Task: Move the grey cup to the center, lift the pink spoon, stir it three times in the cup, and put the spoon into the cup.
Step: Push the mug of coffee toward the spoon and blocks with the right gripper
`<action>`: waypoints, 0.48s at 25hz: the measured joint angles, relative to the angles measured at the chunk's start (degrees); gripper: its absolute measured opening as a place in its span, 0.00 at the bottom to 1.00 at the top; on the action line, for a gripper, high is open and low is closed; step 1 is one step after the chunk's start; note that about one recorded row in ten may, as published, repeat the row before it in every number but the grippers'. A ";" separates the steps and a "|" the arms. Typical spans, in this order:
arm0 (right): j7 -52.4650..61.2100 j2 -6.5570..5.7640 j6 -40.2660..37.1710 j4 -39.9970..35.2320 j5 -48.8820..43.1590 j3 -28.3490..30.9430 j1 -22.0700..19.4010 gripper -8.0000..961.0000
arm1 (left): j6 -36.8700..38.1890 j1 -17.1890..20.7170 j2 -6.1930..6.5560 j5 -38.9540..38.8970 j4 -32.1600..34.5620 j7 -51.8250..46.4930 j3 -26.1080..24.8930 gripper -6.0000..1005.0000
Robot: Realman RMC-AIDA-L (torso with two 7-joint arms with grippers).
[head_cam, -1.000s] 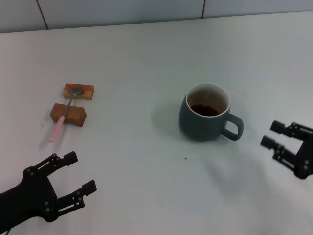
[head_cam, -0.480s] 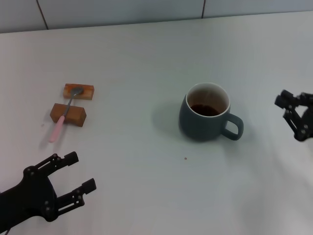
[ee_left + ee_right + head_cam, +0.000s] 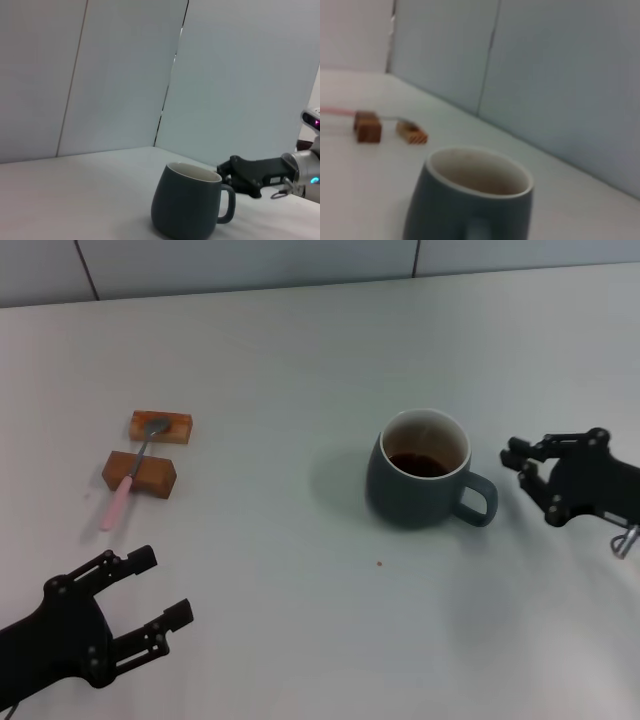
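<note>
The grey cup (image 3: 420, 475) stands upright right of the table's middle, with dark liquid inside and its handle (image 3: 478, 500) pointing right. My right gripper (image 3: 521, 467) is nearly closed and empty just right of the handle, apart from it. The cup also shows in the left wrist view (image 3: 186, 209) with the right gripper (image 3: 225, 172) behind it, and close up in the right wrist view (image 3: 470, 200). The pink spoon (image 3: 118, 501) lies at the left across two brown blocks (image 3: 139, 472). My left gripper (image 3: 158, 587) is open and empty near the front left, below the spoon.
The second brown block (image 3: 160, 426) holds the spoon's metal bowl. Both blocks (image 3: 368, 130) and the spoon's pink handle (image 3: 335, 111) show far off in the right wrist view. A pale wall (image 3: 300, 260) bounds the table's far edge. A small dark speck (image 3: 379, 563) lies in front of the cup.
My right gripper has moved in from the right edge toward the cup's handle and turned its fingers to face it. The left gripper has barely shifted. Cup and spoon have not moved.
</note>
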 joint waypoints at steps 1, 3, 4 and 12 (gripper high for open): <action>0.00 0.00 0.00 0.00 0.00 0.00 0.00 0.13 | 0.00 0.00 0.00 0.00 0.00 0.00 0.00 0.79; -0.91 0.05 1.30 0.04 0.17 -2.00 0.23 0.13 | 0.02 0.00 0.00 -0.03 0.01 -0.01 -0.09 0.79; -1.24 0.08 1.78 0.08 0.28 -2.74 0.36 0.13 | 0.03 0.00 0.00 -0.06 0.02 -0.02 -0.09 0.79; -1.17 0.10 2.32 0.46 0.39 -5.81 1.33 0.13 | 0.03 0.00 0.00 -0.12 0.02 -0.05 -0.08 0.79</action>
